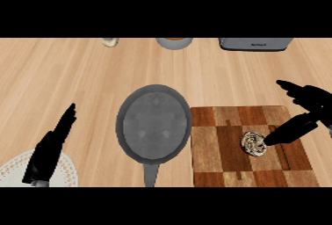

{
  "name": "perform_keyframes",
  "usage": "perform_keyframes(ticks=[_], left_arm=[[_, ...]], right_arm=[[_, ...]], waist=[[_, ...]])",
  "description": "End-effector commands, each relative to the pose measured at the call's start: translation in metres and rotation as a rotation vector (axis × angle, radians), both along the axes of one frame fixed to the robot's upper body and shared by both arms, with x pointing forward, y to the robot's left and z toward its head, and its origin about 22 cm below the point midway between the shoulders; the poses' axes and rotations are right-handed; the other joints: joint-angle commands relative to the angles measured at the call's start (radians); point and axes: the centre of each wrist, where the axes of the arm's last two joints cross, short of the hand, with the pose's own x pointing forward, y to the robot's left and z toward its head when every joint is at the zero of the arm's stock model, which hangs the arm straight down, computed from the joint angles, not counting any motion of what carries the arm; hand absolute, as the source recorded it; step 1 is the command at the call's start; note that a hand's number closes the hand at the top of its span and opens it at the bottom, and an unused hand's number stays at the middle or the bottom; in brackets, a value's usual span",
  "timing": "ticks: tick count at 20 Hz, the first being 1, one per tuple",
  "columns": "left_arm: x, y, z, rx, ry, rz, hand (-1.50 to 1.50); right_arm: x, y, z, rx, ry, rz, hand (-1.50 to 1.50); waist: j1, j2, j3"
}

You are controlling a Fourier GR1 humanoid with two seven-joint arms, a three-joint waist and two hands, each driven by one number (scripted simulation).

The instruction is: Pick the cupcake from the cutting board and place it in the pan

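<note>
A light wooden plank table [77,66] is shown. A round grey metal pan [153,123] is set at its middle, and a chequered brown wooden cutting board [220,132] is laid just beside it on the right. A white lacy mat [13,169] is placed near left, and a grey boxy appliance [254,44] and a grey round vessel [174,42] are ranged along the far edge.

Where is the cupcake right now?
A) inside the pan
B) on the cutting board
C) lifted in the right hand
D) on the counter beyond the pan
B: the cupcake sits on the cutting board, right of the pan, with the open right hand beside it, not closed round it.
</note>
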Motion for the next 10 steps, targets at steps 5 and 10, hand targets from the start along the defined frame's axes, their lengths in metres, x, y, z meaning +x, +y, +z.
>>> perform_keyframes(ticks=[5, 10], left_arm=[[0.005, 0.011, 0.005, 0.003, 0.009, 0.003, 0.00], [0.002, 0.003, -0.008, 0.007, -0.008, 0.026, 0.00]], right_arm=[[0.018, 0.014, -0.017, -0.112, 0.239, 0.068, -1.50], [0.016, 0.038, -0.020, -0.107, 0.280, 0.087, -1.50]], waist=[[-0.002, 0.001, 0.000], [-0.012, -0.001, 0.000]])
